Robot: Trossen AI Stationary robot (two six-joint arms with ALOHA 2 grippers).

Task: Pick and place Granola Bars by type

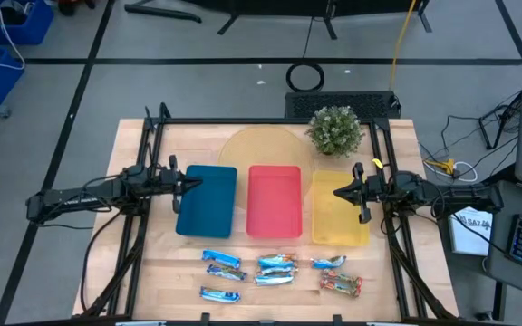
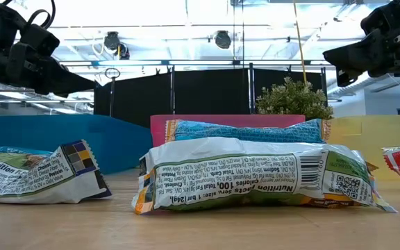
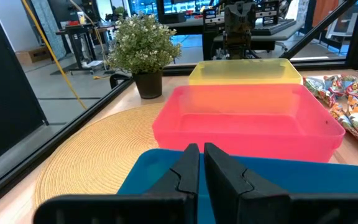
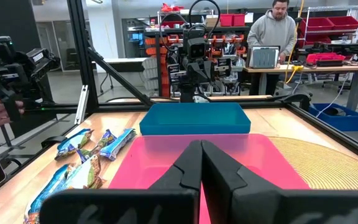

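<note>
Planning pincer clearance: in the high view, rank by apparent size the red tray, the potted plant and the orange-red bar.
1. red tray, clearly largest.
2. potted plant, noticeably smaller than the tray.
3. orange-red bar, smallest by far.

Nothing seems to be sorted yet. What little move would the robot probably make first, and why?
Probably the left pincer, shut and empty above the blue tray, opens and reaches toward the Granola Bars lying loose on the table, since all three trays look empty.
</note>
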